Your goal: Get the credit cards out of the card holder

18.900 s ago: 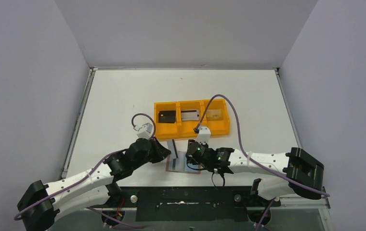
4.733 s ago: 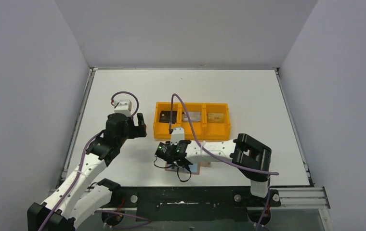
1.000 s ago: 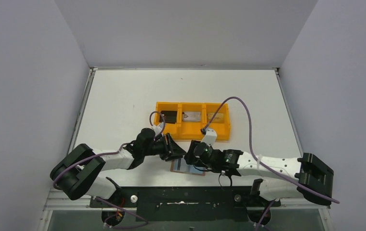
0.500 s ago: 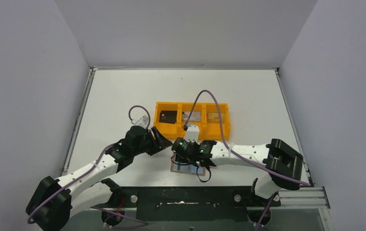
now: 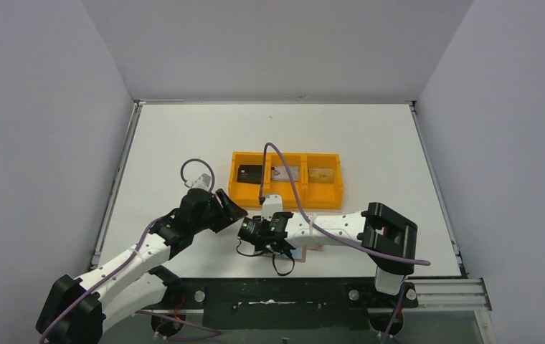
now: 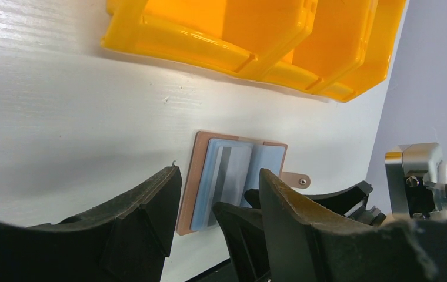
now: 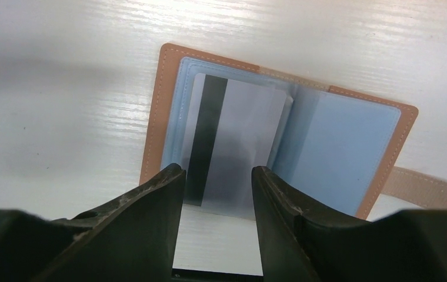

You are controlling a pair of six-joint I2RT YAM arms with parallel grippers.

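One grey striped card [image 7: 239,135] sits half out of open card holder [image 7: 350,153], flat on table [image 7: 62,59] before orange tray [image 5: 316,197]. Right gripper [image 7: 218,173] straddles its free end, jaws apart, nothing pinched; left gripper [image 6: 218,173] spread, empty. Next: pinch card, slide clear.

Your left arm [image 5: 132,256] and right arm [image 5: 327,226] are white links with black joints. Purple cables [image 5: 265,147] trail from each, and the fingers [image 7: 150,200] seem to be matte black.

We note brown card holder [image 7: 350,158] open flat before orange tray [image 5: 285,198], grey striped card [image 7: 233,147] jutting from its pocket, three cards [image 5: 285,173] inside tray
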